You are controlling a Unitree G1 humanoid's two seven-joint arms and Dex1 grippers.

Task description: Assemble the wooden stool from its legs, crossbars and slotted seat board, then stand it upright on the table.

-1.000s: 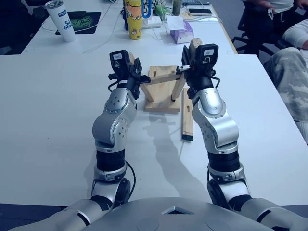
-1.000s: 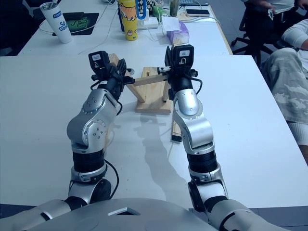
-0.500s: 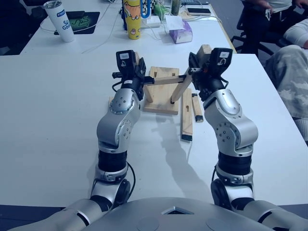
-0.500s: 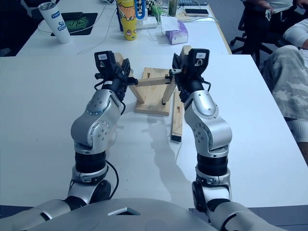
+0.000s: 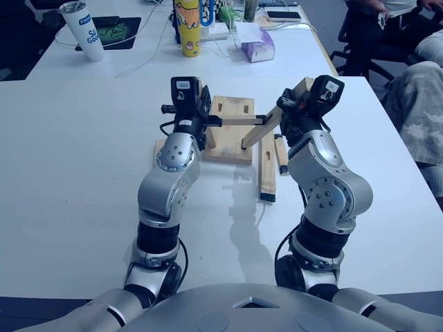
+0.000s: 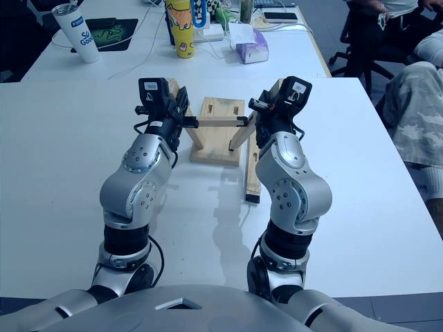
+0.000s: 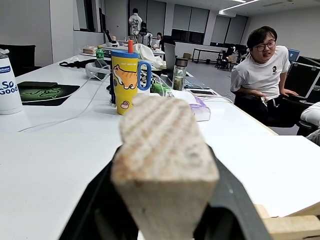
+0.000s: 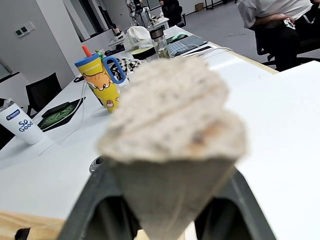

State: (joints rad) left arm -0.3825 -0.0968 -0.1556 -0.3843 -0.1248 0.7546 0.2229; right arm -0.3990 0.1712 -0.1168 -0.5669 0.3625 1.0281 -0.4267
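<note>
The slotted seat board (image 5: 230, 140) lies flat on the white table. On it stands a frame of two wooden legs joined by a crossbar (image 5: 237, 121). My left gripper (image 5: 196, 111) is shut on the left leg (image 6: 196, 136), whose cut end (image 7: 164, 154) sits between the fingers in the left wrist view. My right gripper (image 5: 292, 111) is shut on the right leg (image 5: 259, 133), which leans steeply outward; its end (image 8: 174, 120) fills the jaws in the right wrist view. A long loose bar (image 5: 267, 170) and a short one (image 5: 280, 153) lie right of the board.
The table behind holds a yellow mug (image 5: 192, 28), a white tumbler (image 5: 83, 29), a tissue box (image 5: 258, 47) and cables. A seated person's legs (image 5: 419, 104) are past the table's right edge. Bare tabletop (image 5: 76, 159) stretches to the left and front.
My right gripper has swung out to the right, tipping its leg further outward at the top. The left gripper has shifted slightly right and stays shut on its leg.
</note>
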